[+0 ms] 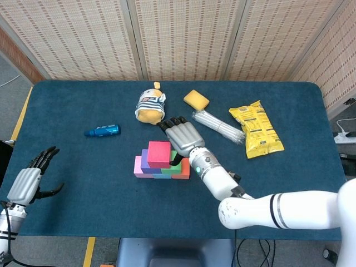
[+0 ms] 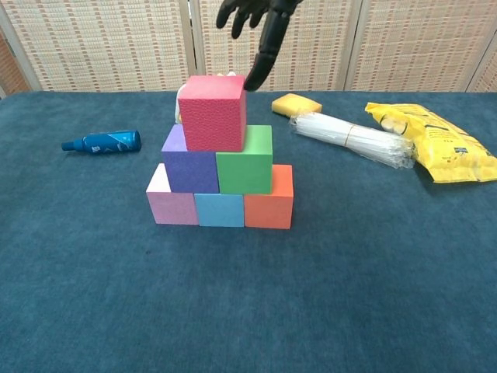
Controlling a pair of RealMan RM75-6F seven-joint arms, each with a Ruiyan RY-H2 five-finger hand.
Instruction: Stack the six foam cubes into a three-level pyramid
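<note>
The pyramid stands mid-table: a pink cube [image 2: 172, 205], a light blue cube [image 2: 220, 210] and an orange cube [image 2: 269, 200] at the bottom, a purple cube [image 2: 190, 165] and a green cube [image 2: 245, 163] above them, and a red cube [image 2: 212, 113] [image 1: 159, 154] on top. My right hand [image 2: 260, 27] [image 1: 184, 136] hovers open just above and to the right of the red cube, fingers spread, holding nothing. At the table's near left edge my left hand [image 1: 28, 182] is open and empty.
A blue bottle [image 1: 102, 131] lies to the left of the stack. Behind it are a striped plush toy [image 1: 150, 104], a yellow sponge [image 1: 196, 100], a bundle of clear straws [image 1: 218, 127] and a yellow snack bag [image 1: 256, 129].
</note>
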